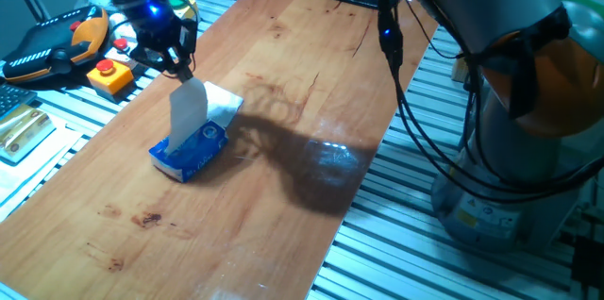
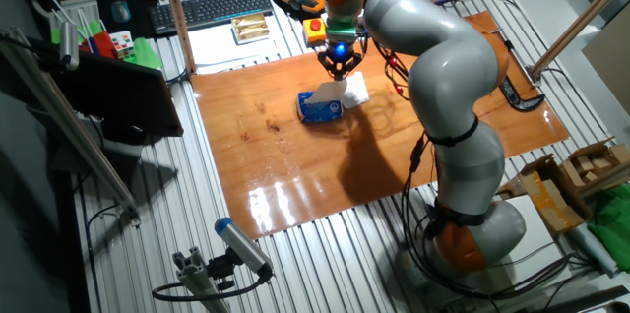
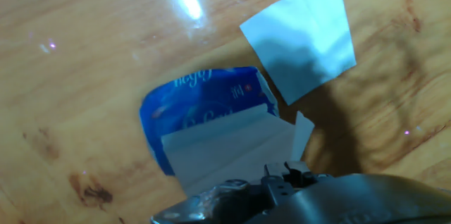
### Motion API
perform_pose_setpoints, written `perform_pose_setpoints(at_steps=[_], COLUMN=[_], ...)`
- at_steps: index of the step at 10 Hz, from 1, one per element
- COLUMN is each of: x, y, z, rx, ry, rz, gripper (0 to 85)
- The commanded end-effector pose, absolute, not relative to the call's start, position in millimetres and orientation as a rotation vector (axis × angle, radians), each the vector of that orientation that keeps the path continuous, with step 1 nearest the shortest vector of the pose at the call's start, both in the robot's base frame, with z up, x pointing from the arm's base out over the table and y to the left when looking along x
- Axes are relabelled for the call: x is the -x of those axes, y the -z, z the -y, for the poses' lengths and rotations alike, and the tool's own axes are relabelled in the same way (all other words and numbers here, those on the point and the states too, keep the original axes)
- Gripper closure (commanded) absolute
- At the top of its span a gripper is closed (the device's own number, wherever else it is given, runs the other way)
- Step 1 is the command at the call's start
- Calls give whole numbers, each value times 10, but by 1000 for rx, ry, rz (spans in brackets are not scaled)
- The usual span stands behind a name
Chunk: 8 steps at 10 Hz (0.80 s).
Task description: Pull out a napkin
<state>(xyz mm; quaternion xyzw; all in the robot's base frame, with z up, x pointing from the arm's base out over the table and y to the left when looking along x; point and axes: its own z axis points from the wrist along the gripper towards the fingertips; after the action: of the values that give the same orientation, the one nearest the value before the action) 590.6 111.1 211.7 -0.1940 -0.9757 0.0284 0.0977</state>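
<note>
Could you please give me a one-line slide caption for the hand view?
Claw lifting a white napkin from the blue tissue pack, a flat tissue square beside it.

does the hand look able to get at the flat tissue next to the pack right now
Probably not right away. The hand is shut on the napkin, which rises from the blue pack. The flat tissue lies uncovered on the table beside the pack, so nothing else blocks it once the hand lets go.
</note>
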Motion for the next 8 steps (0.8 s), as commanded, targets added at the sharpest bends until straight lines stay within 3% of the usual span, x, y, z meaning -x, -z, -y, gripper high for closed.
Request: perform_pose_setpoints(at_steps=[1,8], x=[-5913,-5940], y=[-2106,-2077], z=[-1152,-1186], rx=[578,581], ry=[-101,-184], rz=[2897,2903], gripper=[843,843])
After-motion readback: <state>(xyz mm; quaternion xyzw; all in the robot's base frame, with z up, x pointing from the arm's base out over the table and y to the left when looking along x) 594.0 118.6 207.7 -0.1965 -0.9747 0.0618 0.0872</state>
